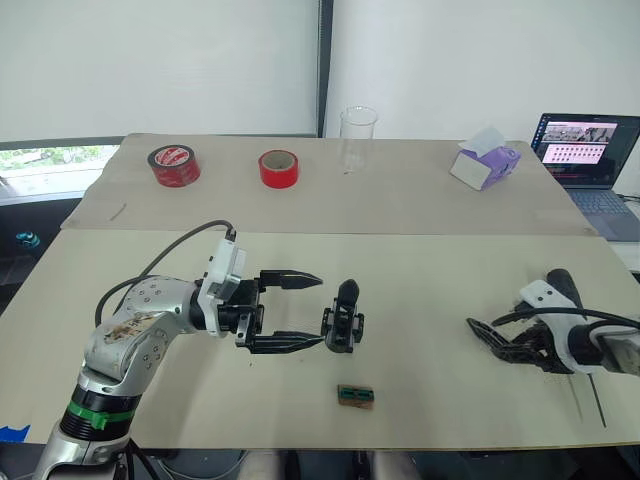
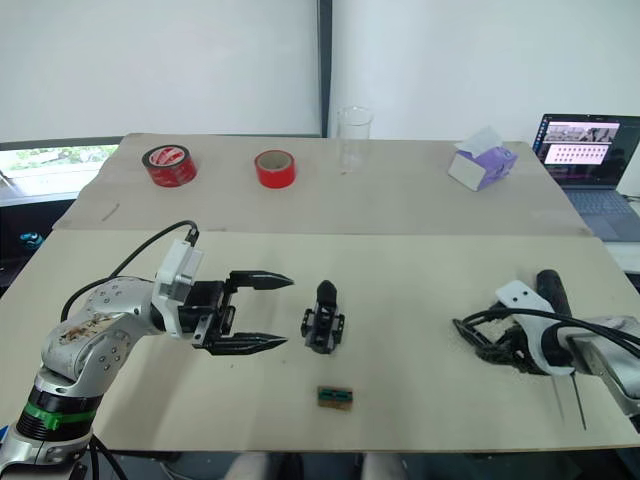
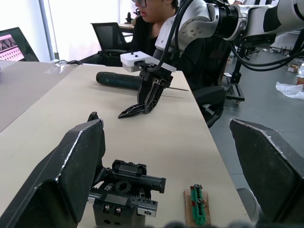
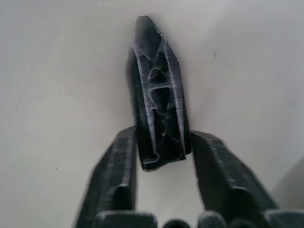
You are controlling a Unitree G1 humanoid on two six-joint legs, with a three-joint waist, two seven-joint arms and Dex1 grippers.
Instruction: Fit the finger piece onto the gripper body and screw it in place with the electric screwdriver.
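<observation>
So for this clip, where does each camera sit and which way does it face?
Eye views: head, looking down the table; both arms show.
Left wrist view: along the open left tool, toward the gripper body and right tool.
Right wrist view: down at the finger piece between its fingers.
Shared: gripper body, green-and-brown block.

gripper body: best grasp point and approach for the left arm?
Take the gripper body across its blocky lower housing, coming level from the robot's left, where the open left gripper already faces it. It stands upright with a stub on top; the exposed gear rack on one face is probably best kept clear of the fingers.
</observation>
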